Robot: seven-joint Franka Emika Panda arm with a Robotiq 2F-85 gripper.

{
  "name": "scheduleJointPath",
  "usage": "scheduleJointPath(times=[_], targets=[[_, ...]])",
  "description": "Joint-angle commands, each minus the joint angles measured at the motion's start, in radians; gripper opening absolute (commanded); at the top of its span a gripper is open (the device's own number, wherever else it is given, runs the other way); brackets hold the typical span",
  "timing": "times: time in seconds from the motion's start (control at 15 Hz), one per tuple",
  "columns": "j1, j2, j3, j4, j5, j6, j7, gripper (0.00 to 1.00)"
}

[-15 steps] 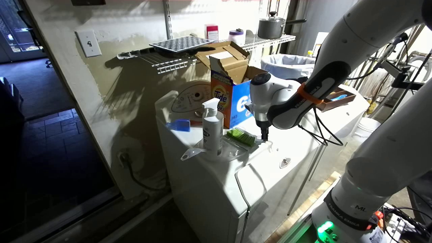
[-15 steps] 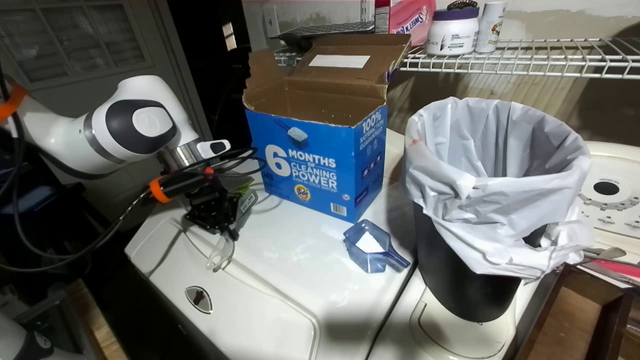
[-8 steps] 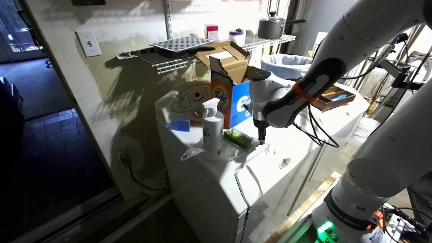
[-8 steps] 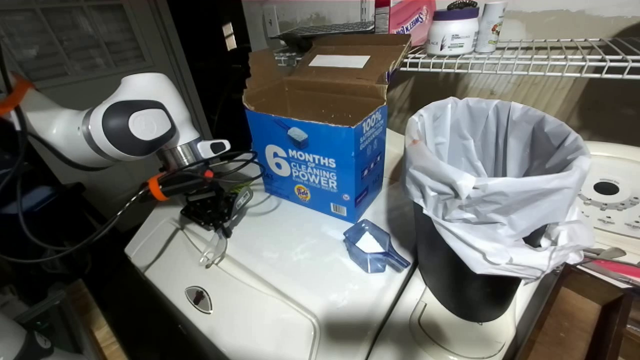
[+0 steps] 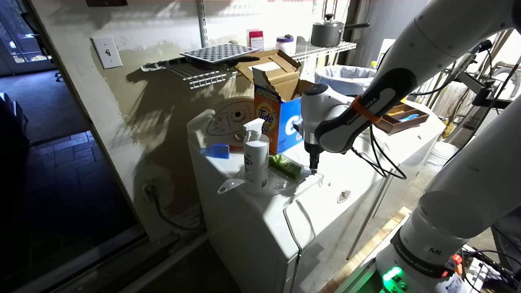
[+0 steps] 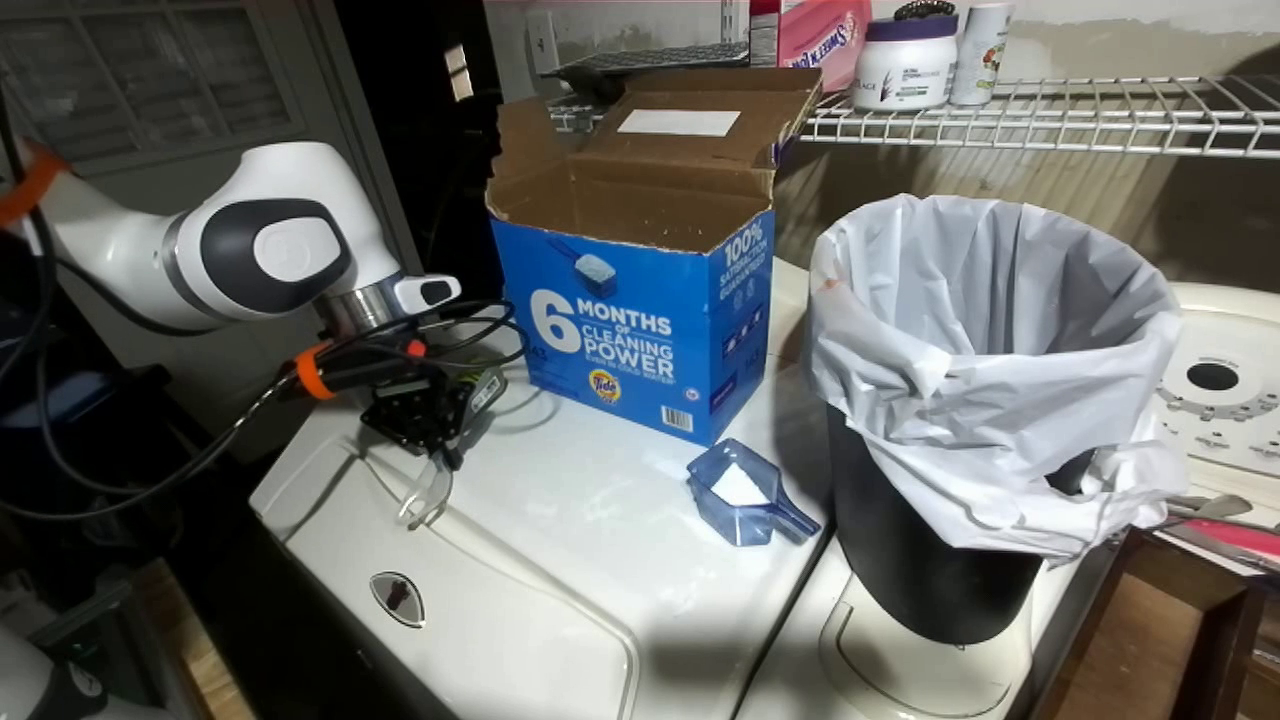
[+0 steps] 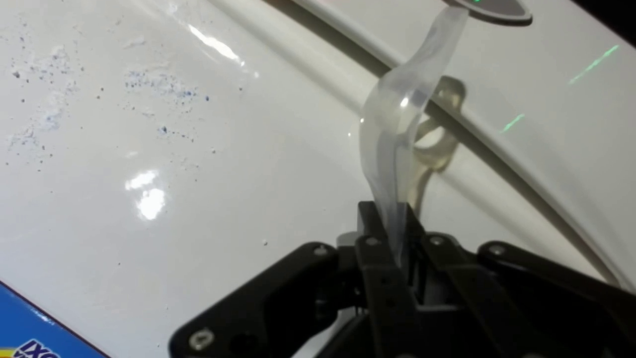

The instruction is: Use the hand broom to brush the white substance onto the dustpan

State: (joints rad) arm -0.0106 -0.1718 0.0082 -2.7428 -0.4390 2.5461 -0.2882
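Note:
My gripper [image 5: 314, 171] is shut on the clear handle of the hand broom [image 7: 392, 144], just above the white machine top. The broom's green bristles [image 5: 286, 166] show beside the gripper in an exterior view and lie outside the wrist view. In the other view from outside, the gripper [image 6: 450, 462] partly hides the broom head. The clear dustpan [image 5: 281, 185] lies at the machine's end, partly behind a white spray bottle, close to the bristles. The white substance [image 7: 159, 84], powder with blue specks, is scattered on the machine top, left of the handle in the wrist view.
The white spray bottle [image 5: 256, 160] stands by the dustpan. A blue and orange Tide box [image 6: 640, 330] stands behind the work area. A blue scoop [image 6: 738, 500] holding white powder lies near a lined bin [image 6: 940, 560]. A blue item [image 5: 220, 151] lies near the wall.
My gripper has moved a little toward the dustpan with the broom in it. The bristles have shifted and turned slightly the same way. The dustpan, bottle, box and scoop look unmoved.

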Motion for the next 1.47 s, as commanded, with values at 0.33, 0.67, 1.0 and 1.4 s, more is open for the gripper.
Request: scheduleJointPath(times=[0.33,0.67,1.0,1.4], targets=[[0.022,-0.02,-0.008,0.001,0.053,0.045,-0.047,0.03],[0.037,-0.018,-0.017,0.001,0.126,0.068,-0.114,0.03],[0.059,-0.023,-0.031,0.002,0.22,0.062,-0.208,0.03],[0.057,-0.04,-0.037,-0.001,0.232,0.061,-0.216,0.03]])
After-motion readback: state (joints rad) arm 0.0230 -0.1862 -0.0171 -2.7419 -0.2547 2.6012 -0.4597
